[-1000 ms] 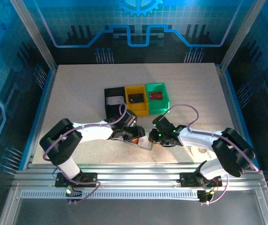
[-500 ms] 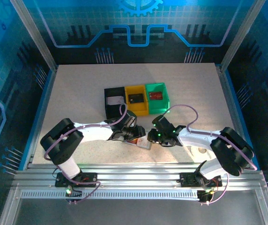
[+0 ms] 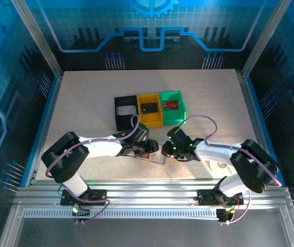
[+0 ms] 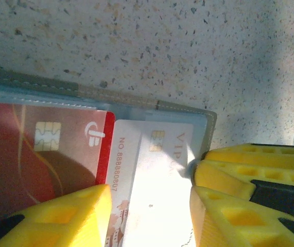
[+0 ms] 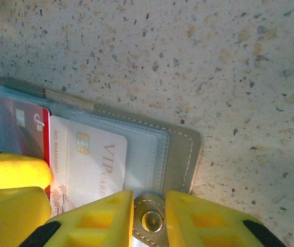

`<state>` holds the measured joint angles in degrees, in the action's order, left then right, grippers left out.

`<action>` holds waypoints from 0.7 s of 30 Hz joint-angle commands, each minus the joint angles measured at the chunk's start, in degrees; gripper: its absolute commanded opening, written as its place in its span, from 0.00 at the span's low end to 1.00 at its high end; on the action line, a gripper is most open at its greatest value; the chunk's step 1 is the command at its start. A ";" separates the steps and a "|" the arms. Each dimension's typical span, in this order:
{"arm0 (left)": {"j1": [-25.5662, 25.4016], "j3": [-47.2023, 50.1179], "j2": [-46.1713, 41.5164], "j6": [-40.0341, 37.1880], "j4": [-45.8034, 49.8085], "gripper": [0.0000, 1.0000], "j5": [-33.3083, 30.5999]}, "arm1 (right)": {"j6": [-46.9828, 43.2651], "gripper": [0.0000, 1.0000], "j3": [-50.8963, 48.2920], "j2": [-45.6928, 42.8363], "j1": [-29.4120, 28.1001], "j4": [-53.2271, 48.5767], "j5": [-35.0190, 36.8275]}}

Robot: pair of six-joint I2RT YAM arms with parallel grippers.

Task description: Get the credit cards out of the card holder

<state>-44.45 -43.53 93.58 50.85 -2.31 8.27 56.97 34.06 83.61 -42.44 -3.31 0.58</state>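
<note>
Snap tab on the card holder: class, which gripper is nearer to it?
Right. The right gripper pinches the snap tab of the card holder; the left gripper sits farther along, over the white card.

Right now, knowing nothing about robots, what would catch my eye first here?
An open grey card holder lies on the speckled table, a white VIP card and a red card in its clear sleeves. Bright yellow claws crowd it: the right claw grips its snap tab, the left claw stands open over the white card. Farther back sit a black bin, a yellow bin and a green bin, side by side.
</note>
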 commanded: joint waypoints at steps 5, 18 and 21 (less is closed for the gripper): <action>-1.25 0.48 -1.03 -3.20 3.81 0.47 -3.38 | 0.69 0.24 -2.03 1.82 -0.81 -2.04 -0.53; -2.50 0.93 0.91 -2.14 1.47 0.42 -3.53 | 1.20 0.23 -2.51 2.64 -1.24 -0.74 -0.77; -2.49 1.84 0.65 -1.58 -0.22 0.36 -3.14 | 1.30 0.23 -2.57 3.38 -1.64 -0.17 -0.98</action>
<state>-46.37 -43.18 93.49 49.36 -1.58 5.15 57.41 33.67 84.05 -42.52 -1.87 0.49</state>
